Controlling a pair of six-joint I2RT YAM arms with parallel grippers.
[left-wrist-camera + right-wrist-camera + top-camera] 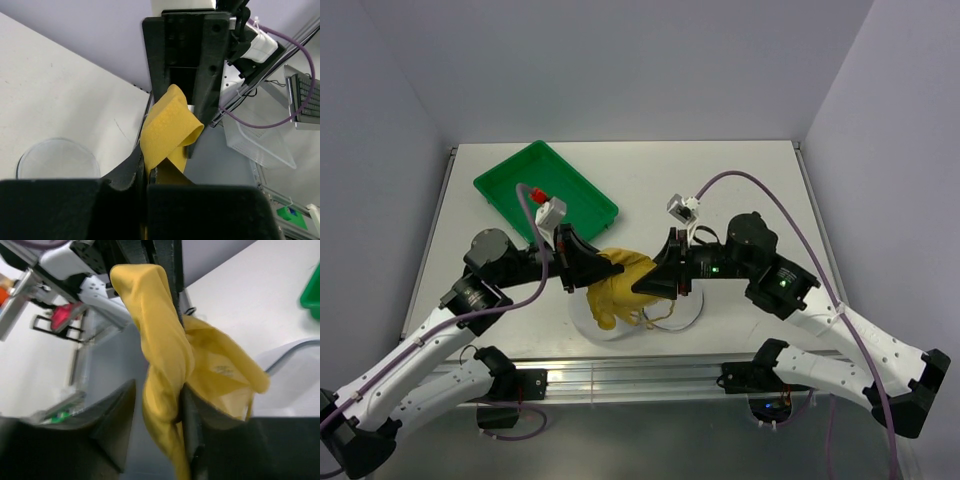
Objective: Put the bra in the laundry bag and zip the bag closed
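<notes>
The mustard-yellow bra (618, 283) hangs bunched between my two grippers, high above the round white mesh laundry bag (688, 312) lying flat near the table's front edge. My left gripper (592, 272) is shut on a fold of the bra (167, 127); its jaws (145, 167) are pressed together on the fabric. My right gripper (648, 284) is open, and a thick roll of the bra (165, 355) hangs between its fingers (157, 390), against the right finger only. The bag's dark rim (295, 347) shows at the right of the right wrist view.
A green plastic tray (545, 190) sits at the back left of the white table (740, 180); a corner of it also shows in the right wrist view (312, 290). An aluminium rail (630, 375) runs along the front edge. Grey walls enclose the table.
</notes>
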